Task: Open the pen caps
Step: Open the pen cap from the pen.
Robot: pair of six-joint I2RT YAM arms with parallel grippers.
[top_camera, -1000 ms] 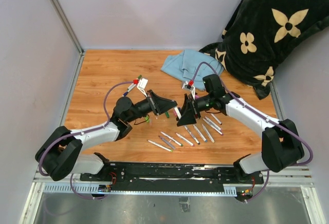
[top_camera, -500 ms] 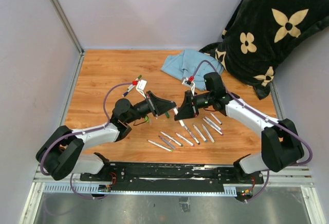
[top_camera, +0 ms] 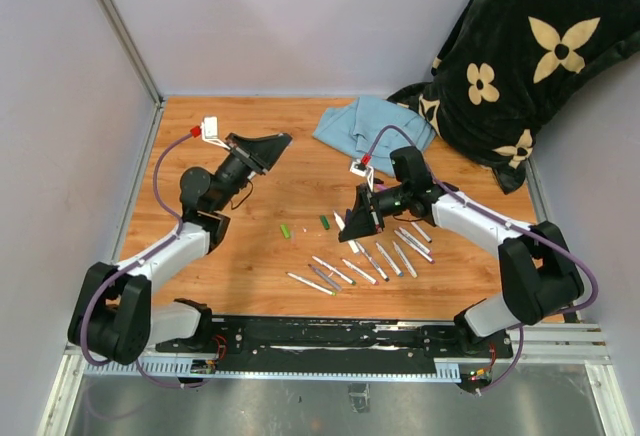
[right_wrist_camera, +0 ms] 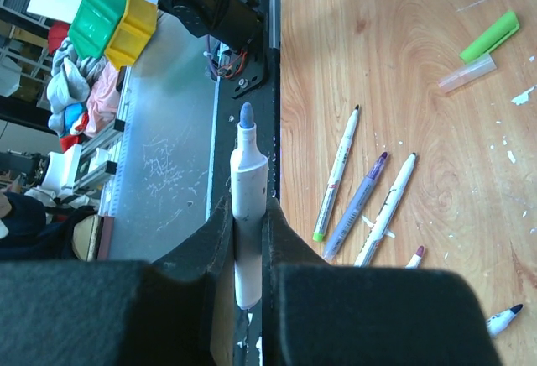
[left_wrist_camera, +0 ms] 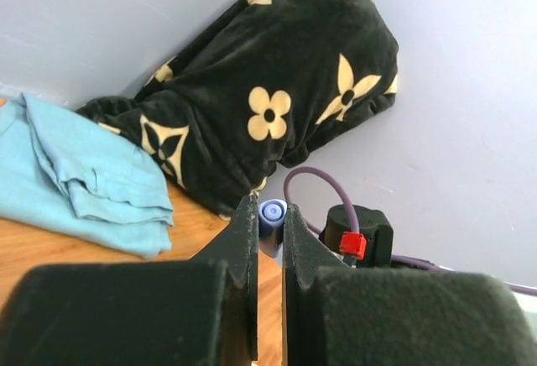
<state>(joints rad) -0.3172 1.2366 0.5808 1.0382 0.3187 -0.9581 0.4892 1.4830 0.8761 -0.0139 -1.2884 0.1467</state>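
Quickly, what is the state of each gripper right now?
Left gripper: closed, holding a blue cap.
Right gripper: closed, holding an uncapped marker.

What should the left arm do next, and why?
Probably lower the left pincer and release the blue cap onto the table: it is already off, as the pen in the right pincer shows a bare blue tip.

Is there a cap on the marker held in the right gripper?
No: the white marker clamped in the right gripper shows a bare blue tip, with no cap over it.
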